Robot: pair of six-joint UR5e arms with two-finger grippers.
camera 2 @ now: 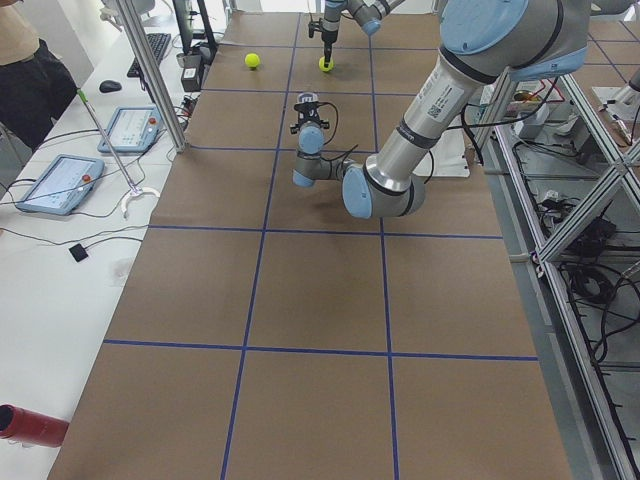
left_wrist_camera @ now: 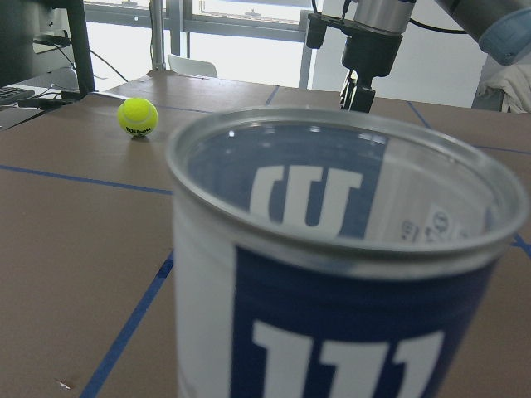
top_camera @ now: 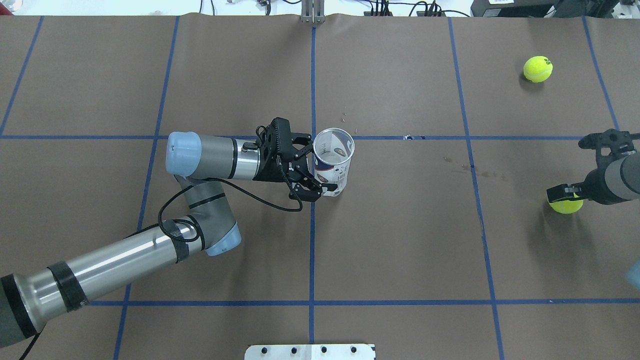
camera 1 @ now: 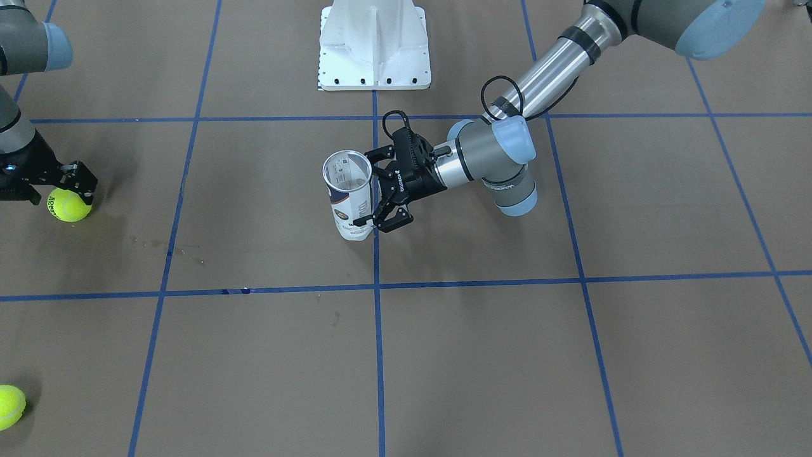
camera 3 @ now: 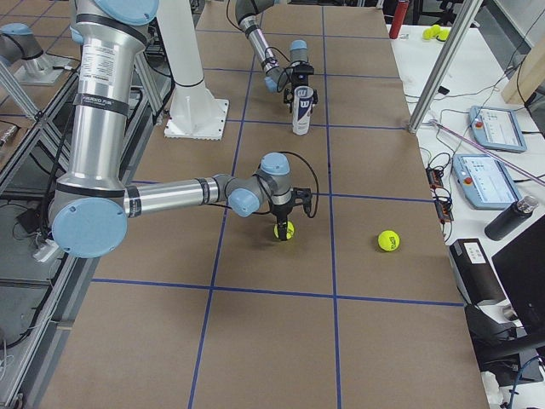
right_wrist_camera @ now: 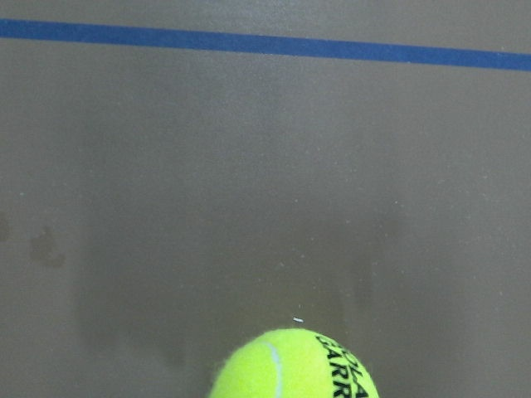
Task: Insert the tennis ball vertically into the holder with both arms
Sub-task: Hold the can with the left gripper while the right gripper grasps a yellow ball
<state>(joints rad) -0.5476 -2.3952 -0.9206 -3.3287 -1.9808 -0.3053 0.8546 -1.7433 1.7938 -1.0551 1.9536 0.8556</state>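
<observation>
Holder (left_wrist_camera: 348,274): nearest the left wrist camera, upright mid-desk, mouth open, nothing visible inside.
Left tool (top_camera: 315,167): fingers spread wide, flanking the holder's side; contact unclear.
Right tool (camera 1: 60,187): over the tennis ball (camera 1: 68,205) well in from the desk's edge; whether it grips, cannot tell.
Second ball (top_camera: 537,68): well apart.

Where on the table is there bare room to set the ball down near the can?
Bare paper lies between the holder and the right gripper with its tennis ball, and on the near side toward the white base. Crowded: the holder's left, where the left gripper and its fingers sit.
</observation>
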